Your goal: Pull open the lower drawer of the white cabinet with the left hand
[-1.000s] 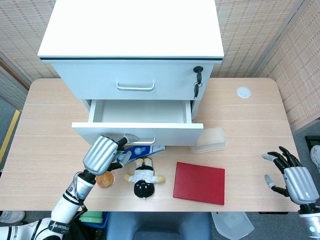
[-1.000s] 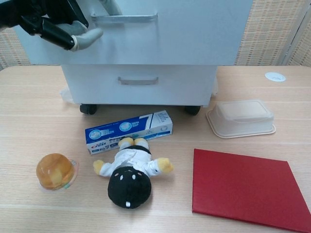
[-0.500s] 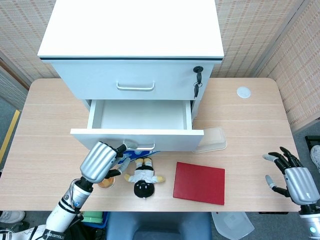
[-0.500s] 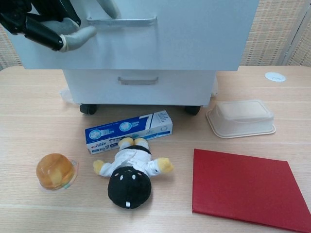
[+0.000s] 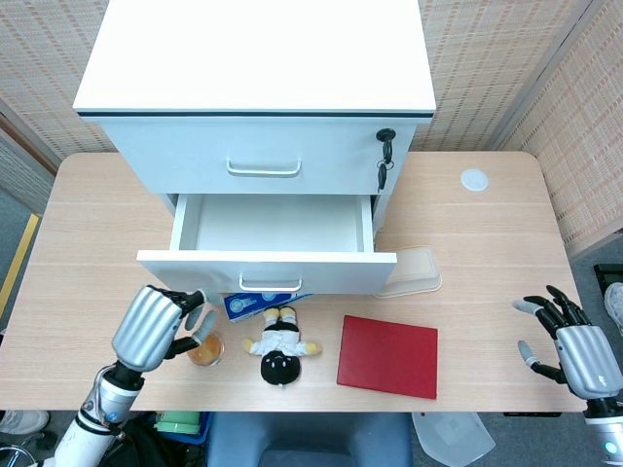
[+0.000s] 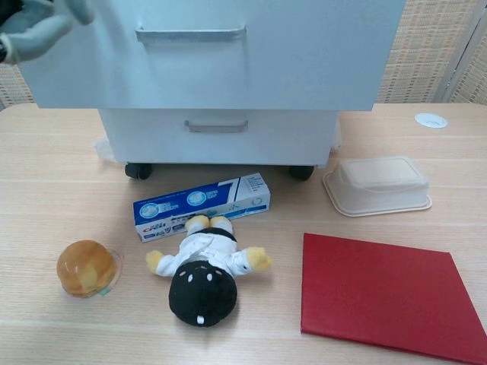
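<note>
Lower drawer (image 5: 266, 270) stands open; left hand (image 5: 149, 326) apart, below-left.

One cabinet (image 5: 255, 88), doll (image 6: 203, 270), toothpaste box (image 6: 202, 206), red book (image 6: 389, 294), container (image 6: 378, 185), toy burger (image 6: 86, 268).

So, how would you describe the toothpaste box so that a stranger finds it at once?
Start at the white cabinet and look at the table below its open lower drawer. The toothpaste box lies there, just above the doll. It is the only long, flat blue-and-white carton; the neighbours are a round orange toy burger and a red book.
</note>
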`<action>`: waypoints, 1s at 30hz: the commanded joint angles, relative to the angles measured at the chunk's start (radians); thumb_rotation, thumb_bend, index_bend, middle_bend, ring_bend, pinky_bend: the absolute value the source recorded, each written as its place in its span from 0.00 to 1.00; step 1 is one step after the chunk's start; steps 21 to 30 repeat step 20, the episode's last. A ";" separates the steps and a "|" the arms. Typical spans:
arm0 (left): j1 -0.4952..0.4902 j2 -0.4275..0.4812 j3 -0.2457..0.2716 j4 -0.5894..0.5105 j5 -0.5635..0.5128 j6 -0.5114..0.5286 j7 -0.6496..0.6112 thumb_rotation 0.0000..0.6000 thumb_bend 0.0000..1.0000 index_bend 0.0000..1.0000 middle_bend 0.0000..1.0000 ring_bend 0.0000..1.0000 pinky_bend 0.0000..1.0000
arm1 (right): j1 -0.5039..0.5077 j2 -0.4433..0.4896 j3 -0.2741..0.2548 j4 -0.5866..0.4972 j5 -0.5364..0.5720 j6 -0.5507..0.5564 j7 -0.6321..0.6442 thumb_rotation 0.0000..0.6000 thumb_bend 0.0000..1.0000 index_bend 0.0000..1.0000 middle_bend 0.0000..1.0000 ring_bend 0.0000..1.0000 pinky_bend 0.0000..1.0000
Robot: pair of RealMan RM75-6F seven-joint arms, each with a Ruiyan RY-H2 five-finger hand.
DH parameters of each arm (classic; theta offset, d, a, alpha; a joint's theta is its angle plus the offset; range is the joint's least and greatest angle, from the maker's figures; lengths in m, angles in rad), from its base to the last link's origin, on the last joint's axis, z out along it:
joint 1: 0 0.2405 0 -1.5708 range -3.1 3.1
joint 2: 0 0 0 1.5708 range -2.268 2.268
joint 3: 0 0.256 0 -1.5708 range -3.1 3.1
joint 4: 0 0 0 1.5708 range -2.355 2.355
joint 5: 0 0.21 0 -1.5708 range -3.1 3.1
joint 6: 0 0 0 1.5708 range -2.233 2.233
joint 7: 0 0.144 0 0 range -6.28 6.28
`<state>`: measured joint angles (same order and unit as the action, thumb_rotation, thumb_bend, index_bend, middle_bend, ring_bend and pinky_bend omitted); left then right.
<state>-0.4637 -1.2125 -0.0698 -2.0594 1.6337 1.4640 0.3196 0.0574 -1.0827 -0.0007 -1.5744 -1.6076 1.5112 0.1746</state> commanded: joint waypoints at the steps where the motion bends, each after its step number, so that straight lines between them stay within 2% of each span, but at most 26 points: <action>1: 0.057 0.037 0.039 0.039 0.005 0.037 -0.025 1.00 0.47 0.58 0.79 0.87 1.00 | 0.001 0.000 0.000 0.001 -0.001 -0.002 0.001 1.00 0.33 0.26 0.23 0.13 0.16; 7: 0.149 0.077 0.074 0.092 -0.045 0.090 -0.034 1.00 0.47 0.59 0.79 0.84 0.93 | 0.007 -0.002 0.003 0.003 -0.002 -0.007 0.003 1.00 0.33 0.26 0.23 0.13 0.16; 10: 0.191 0.081 0.077 0.127 -0.104 0.109 -0.037 1.00 0.47 0.59 0.78 0.83 0.91 | 0.013 -0.004 0.005 0.003 -0.002 -0.015 0.002 1.00 0.33 0.26 0.23 0.13 0.16; 13: 0.231 0.086 0.073 0.163 -0.180 0.120 -0.031 1.00 0.47 0.57 0.76 0.80 0.84 | 0.020 -0.006 0.006 0.004 -0.002 -0.024 0.001 1.00 0.33 0.26 0.23 0.13 0.16; 15: 0.255 0.088 0.069 0.188 -0.237 0.122 -0.021 1.00 0.42 0.44 0.71 0.73 0.71 | 0.024 -0.007 0.007 0.003 -0.002 -0.029 0.000 1.00 0.33 0.26 0.22 0.13 0.16; 17: 0.272 0.093 0.070 0.216 -0.277 0.115 -0.004 1.00 0.33 0.27 0.58 0.61 0.57 | 0.028 -0.007 0.008 0.002 -0.004 -0.032 -0.001 1.00 0.33 0.26 0.22 0.13 0.16; 20: 0.289 0.095 0.071 0.250 -0.295 0.111 0.002 1.00 0.30 0.23 0.39 0.44 0.43 | 0.031 -0.006 0.008 -0.001 -0.007 -0.034 -0.006 1.00 0.33 0.26 0.22 0.13 0.16; 30: 0.289 0.095 0.071 0.250 -0.295 0.111 0.002 1.00 0.30 0.23 0.39 0.44 0.43 | 0.031 -0.006 0.008 -0.001 -0.007 -0.034 -0.006 1.00 0.33 0.26 0.22 0.13 0.16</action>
